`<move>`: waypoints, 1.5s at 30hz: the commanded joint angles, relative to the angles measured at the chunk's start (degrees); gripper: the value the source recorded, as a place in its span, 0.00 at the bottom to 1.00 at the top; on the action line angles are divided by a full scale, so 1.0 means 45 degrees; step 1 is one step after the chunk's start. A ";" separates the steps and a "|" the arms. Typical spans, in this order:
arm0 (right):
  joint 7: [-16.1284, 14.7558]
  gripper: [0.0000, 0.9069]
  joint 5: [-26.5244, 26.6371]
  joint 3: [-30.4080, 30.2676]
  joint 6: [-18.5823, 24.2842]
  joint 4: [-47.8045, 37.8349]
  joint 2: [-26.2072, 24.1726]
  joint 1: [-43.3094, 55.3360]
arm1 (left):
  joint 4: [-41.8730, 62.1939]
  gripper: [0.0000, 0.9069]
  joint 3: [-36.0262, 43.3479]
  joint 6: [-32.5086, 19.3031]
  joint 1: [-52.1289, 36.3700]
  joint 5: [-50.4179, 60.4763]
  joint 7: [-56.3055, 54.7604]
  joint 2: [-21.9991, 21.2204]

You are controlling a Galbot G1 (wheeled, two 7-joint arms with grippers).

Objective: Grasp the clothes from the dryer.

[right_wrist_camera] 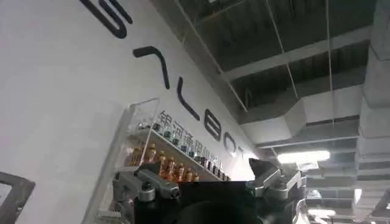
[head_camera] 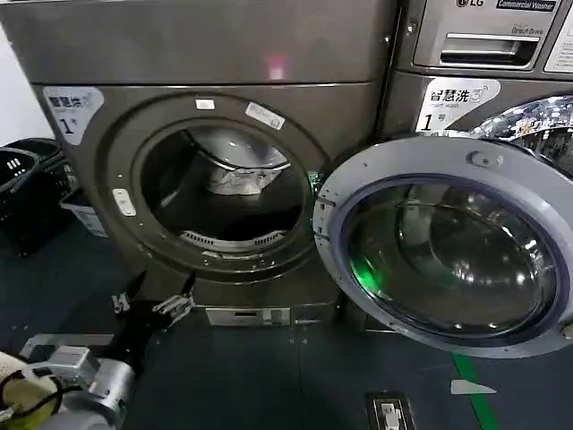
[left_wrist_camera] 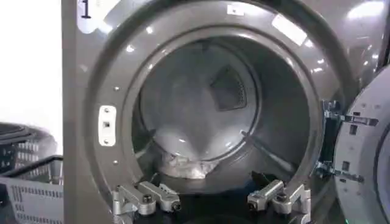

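**Left arm lines up with the open drum**

A dark floor (head_camera: 269,376) runs under a row of laundry machines. The dryer (head_camera: 107,206) takes up the upper left of the head view, its round door (head_camera: 448,251) swung wide to the right, likely to clear the way in. Deep in the drum, at centre frame, the clothes (left_wrist_camera: 183,165) lie as a low pale heap, long axis roughly side to side. The left gripper (left_wrist_camera: 210,201), jaws apart, points at the opening from below. The right gripper (right_wrist_camera: 207,189), jaws apart, is aimed up at a wall and ceiling.
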 commanded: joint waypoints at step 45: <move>0.0312 1.00 0.0550 0.0872 -0.0665 0.1310 0.0438 -0.0916 | 1.8299 1.00 0.4419 -0.5707 -1.4532 0.0362 -0.0631 0.0548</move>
